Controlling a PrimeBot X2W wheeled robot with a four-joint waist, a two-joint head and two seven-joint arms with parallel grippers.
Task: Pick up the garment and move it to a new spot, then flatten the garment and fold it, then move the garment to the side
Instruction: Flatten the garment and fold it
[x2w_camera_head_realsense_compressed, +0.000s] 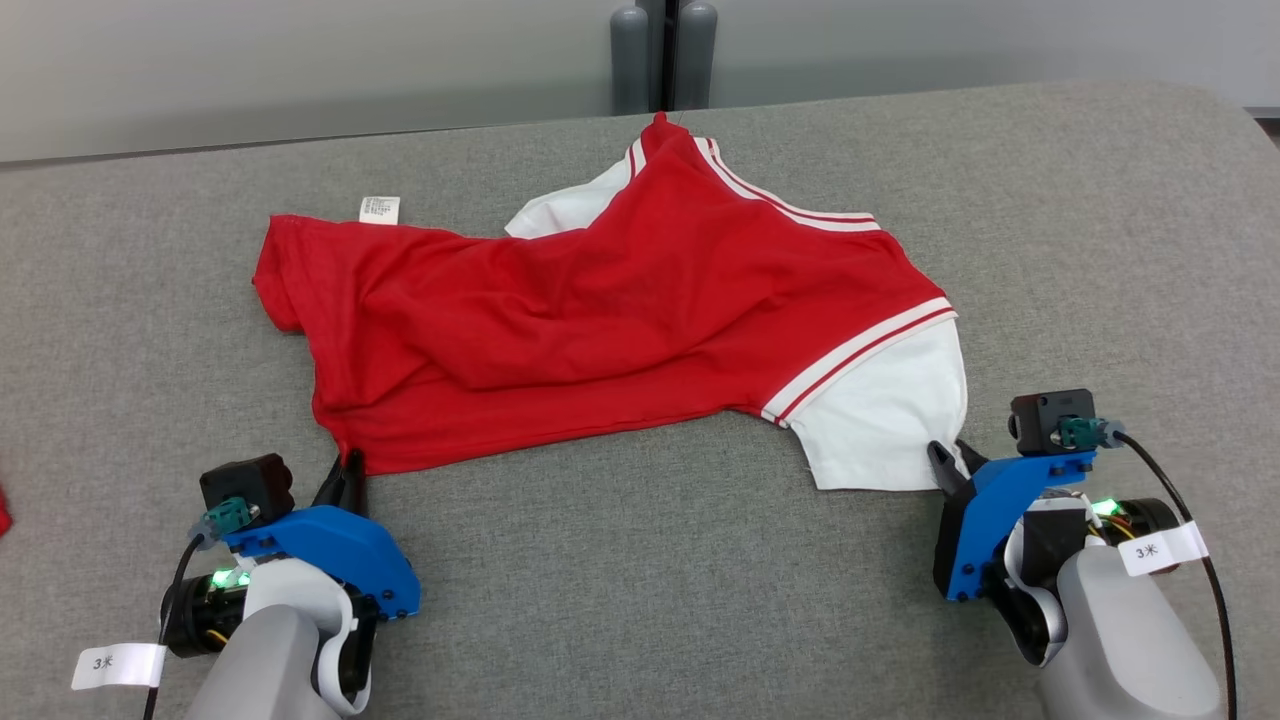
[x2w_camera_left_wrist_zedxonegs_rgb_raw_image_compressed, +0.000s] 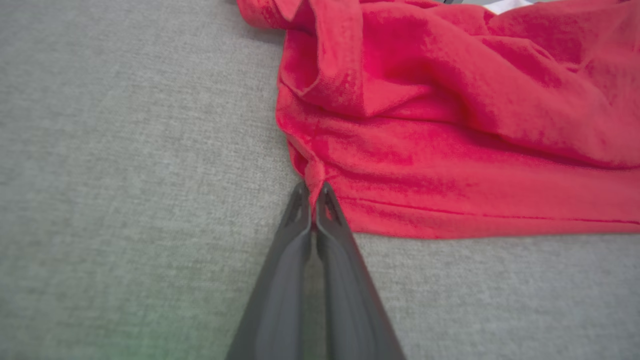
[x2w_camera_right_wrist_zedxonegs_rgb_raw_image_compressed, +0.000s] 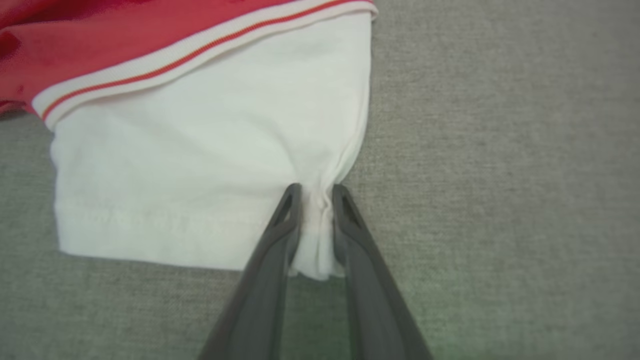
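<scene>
**Red-and-white garment (x2w_camera_head_realsense_compressed: 600, 310) gripped at both near corners**

Grey woven cloth covers the desk (x2w_camera_head_realsense_compressed: 640, 600), and bare surface runs wide on the left, along the near edge between the two arms, and on the right out to the rounded far-right corner. At the far left edge of the head view a small scrap of something red (x2w_camera_head_realsense_compressed: 3, 510) shows; what it is cannot be told.

Counted: one garment, two claws, one white label (x2w_camera_head_realsense_compressed: 379, 209) at the garment's far-left hem, two white sleeves with striped trim, and two grey posts (x2w_camera_head_realsense_compressed: 662, 55) standing behind the desk's back edge.

The left claw (x2w_camera_head_realsense_compressed: 350, 468) sits at the garment's near-left corner. In the left wrist view its fingers are pressed together with the red hem corner pinched between the tips.

The garment lies crumpled in the middle of the desk, its red body spread from the left hem to the sleeves on the right, its back reaching almost to the desk's back edge. One sleeve peeks out at the back; the other lies flat at the near right.

The right claw (x2w_camera_head_realsense_compressed: 950, 458) is at that near-right sleeve's corner. In the right wrist view its fingers stand narrowly apart, with a gathered bunch of white cloth held between them and touching both.
</scene>
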